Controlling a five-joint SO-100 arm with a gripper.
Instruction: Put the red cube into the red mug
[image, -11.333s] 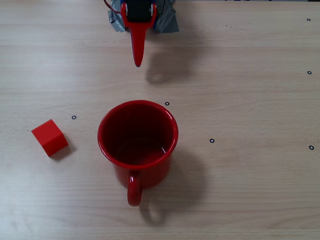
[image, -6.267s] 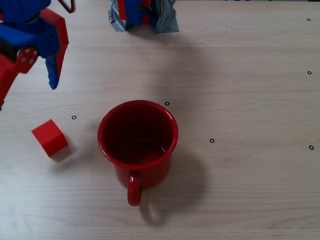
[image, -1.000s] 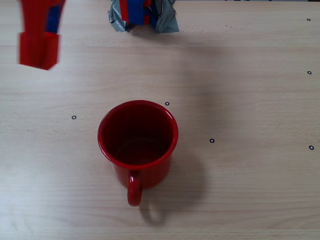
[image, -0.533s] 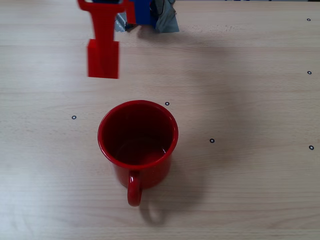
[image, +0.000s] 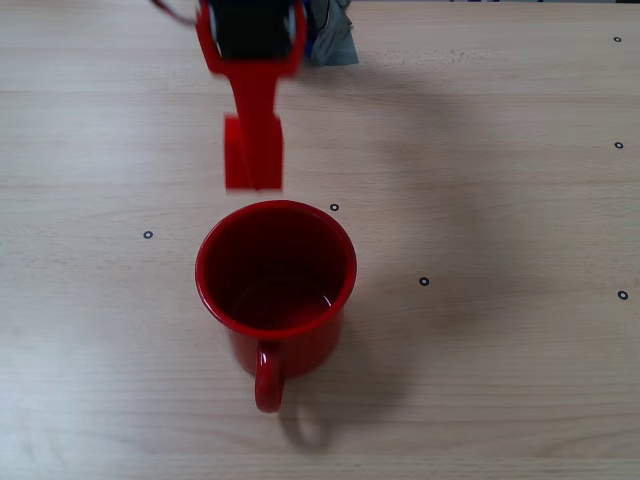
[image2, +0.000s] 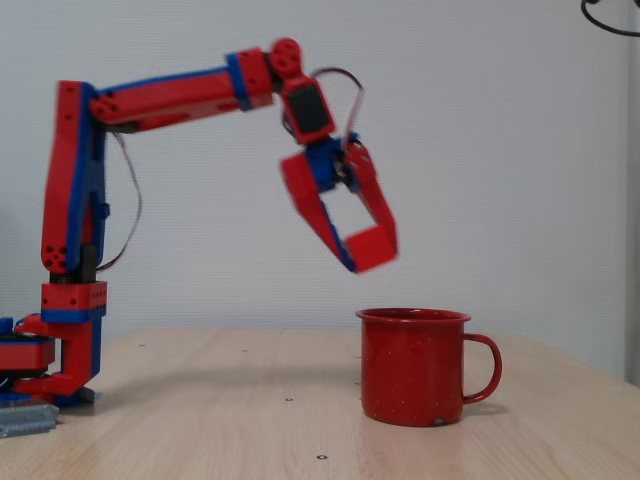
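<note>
The red mug (image: 275, 285) stands upright near the middle of the wooden table, its handle pointing toward the bottom of the top-down fixed view; from the side the red mug (image2: 415, 365) shows its handle on the right. My gripper (image: 253, 160) is shut on the red cube (image: 253, 153), which hangs in the air just beyond the mug's far rim. In the side fixed view the gripper (image2: 368, 250) holds the red cube (image2: 372, 247) well above the mug, slightly left of its rim. The mug looks empty inside.
The arm's base (image2: 60, 350) is fixed at the table's far edge with grey tape (image: 335, 40). Small black dot markers (image: 424, 281) are scattered over the tabletop (image: 500, 200).
The gripper with the cube has swung from the upper left toward the right and nearer the mug, now hanging just beyond its far rim. The mug has not moved.
</note>
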